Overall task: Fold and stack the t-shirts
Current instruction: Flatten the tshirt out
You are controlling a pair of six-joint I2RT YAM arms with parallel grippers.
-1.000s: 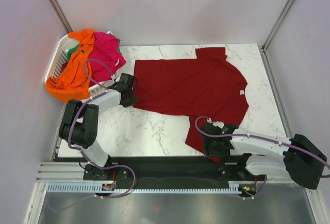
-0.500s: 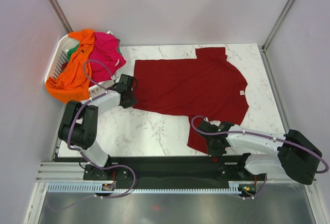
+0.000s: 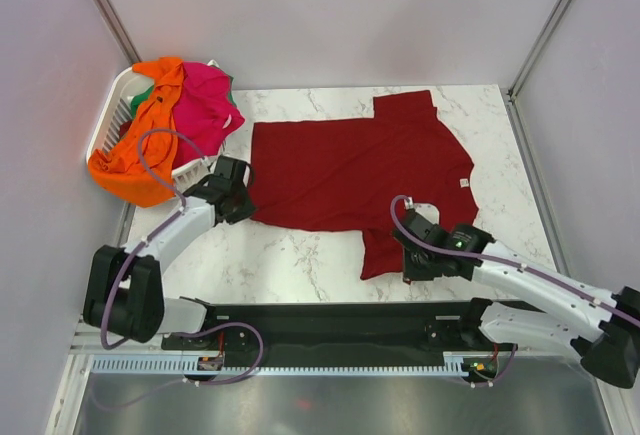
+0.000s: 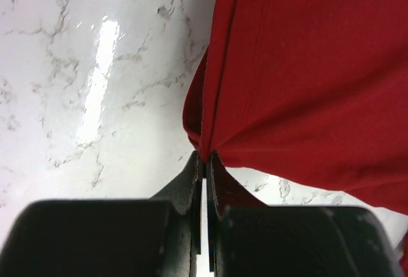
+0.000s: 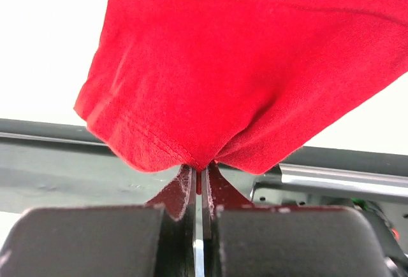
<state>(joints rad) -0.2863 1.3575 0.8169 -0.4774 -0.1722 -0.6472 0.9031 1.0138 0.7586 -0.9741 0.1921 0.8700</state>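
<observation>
A dark red t-shirt [image 3: 350, 165] lies spread across the marble table [image 3: 290, 255], its small white label [image 3: 463, 183] toward the right. My left gripper [image 3: 245, 212] is shut on the shirt's near left corner; in the left wrist view the fabric [image 4: 306, 67] bunches into the closed left gripper [image 4: 206, 157]. My right gripper [image 3: 408, 260] is shut on the near sleeve, which hangs raised off the table. The right wrist view shows the sleeve hem [image 5: 242, 67] pinched in the right gripper [image 5: 199, 169]. Orange [image 3: 135, 160], hot pink [image 3: 200, 100] and green [image 3: 230, 92] t-shirts are piled in the basket.
The white slatted basket [image 3: 105, 125] stands at the far left corner, partly off the table. A black rail [image 3: 320, 315] runs along the near edge, just below the raised sleeve. Grey walls enclose the left, far and right sides.
The right gripper has shut on the near sleeve and lifted it up and away from the table edge. The left gripper has pulled its corner leftward. The whole shirt has shifted left.
</observation>
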